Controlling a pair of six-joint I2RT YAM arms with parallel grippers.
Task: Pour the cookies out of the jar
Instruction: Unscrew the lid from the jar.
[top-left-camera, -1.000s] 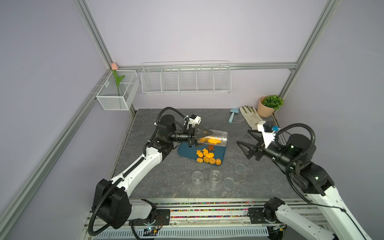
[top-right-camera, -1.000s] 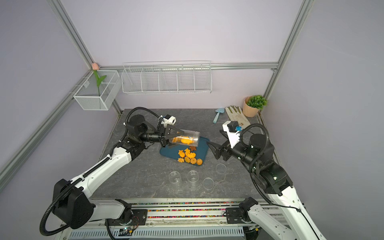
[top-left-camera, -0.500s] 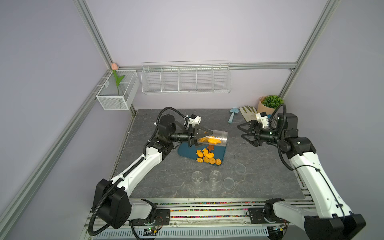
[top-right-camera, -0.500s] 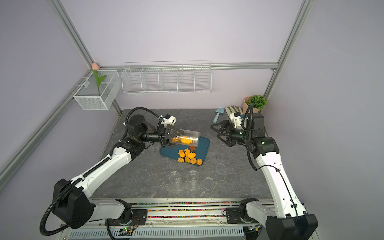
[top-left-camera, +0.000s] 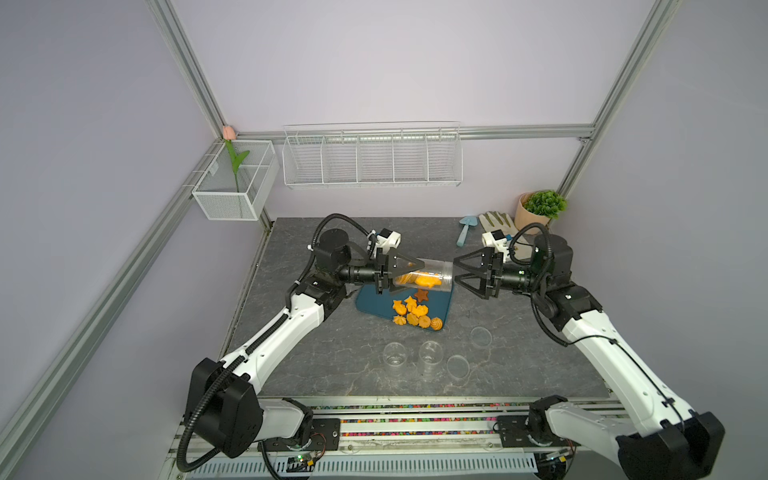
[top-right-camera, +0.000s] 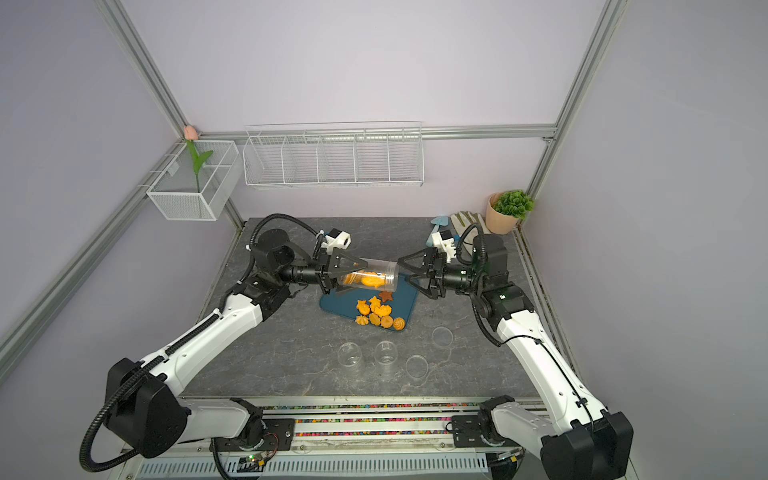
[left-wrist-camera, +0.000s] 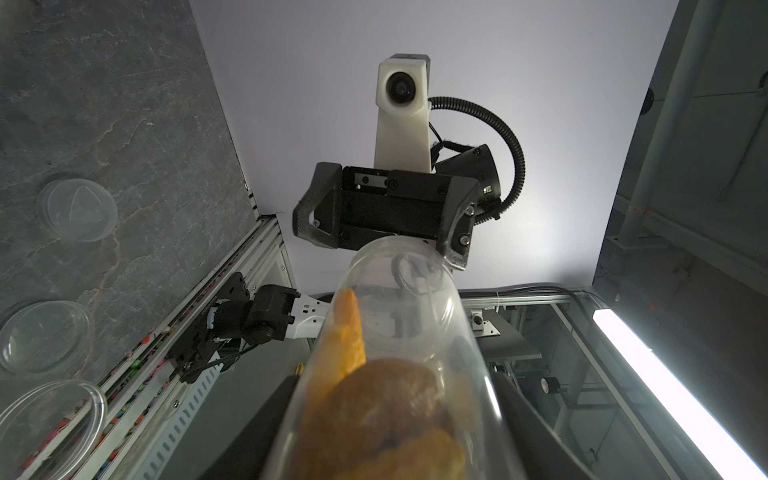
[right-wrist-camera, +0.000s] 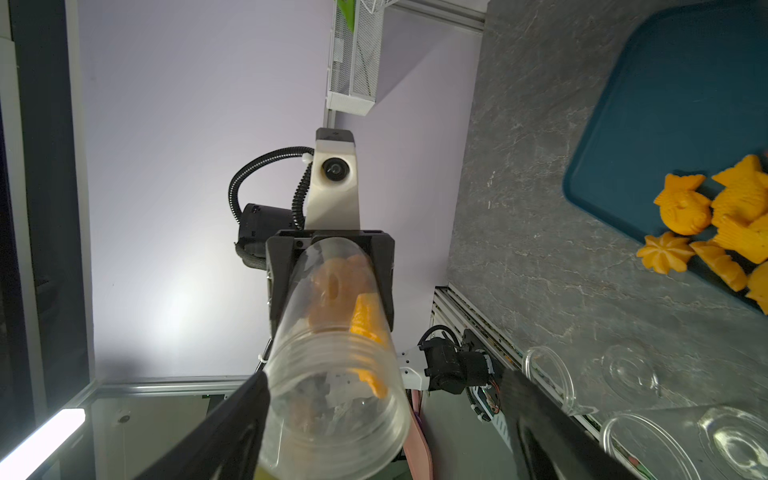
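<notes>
A clear jar (top-left-camera: 428, 277) (top-right-camera: 370, 277) lies level in the air over a dark blue tray (top-left-camera: 370, 301). My left gripper (top-left-camera: 409, 277) (left-wrist-camera: 395, 449) is shut on its closed end. A few orange cookies (top-left-camera: 424, 279) (left-wrist-camera: 374, 407) still sit inside it. Several more cookies (top-left-camera: 415, 311) (top-right-camera: 376, 311), one a brown star, lie heaped on the tray. My right gripper (top-left-camera: 455, 269) (right-wrist-camera: 382, 440) stands open, facing the jar's open mouth (right-wrist-camera: 332, 407), with one fingertip (right-wrist-camera: 216, 436) close beside the rim. The right gripper holds nothing.
Two empty clear jars (top-left-camera: 394, 355) (top-left-camera: 430, 353) and two clear lids (top-left-camera: 458, 366) (top-left-camera: 481, 336) stand near the table's front. A potted plant (top-left-camera: 540, 208), a glove (top-left-camera: 494, 222) and a blue scoop (top-left-camera: 464, 230) are at the back right.
My right arm has turned and moved in from the right to the jar's mouth, its gripper still open. The left arm and the jar have stayed in place.
</notes>
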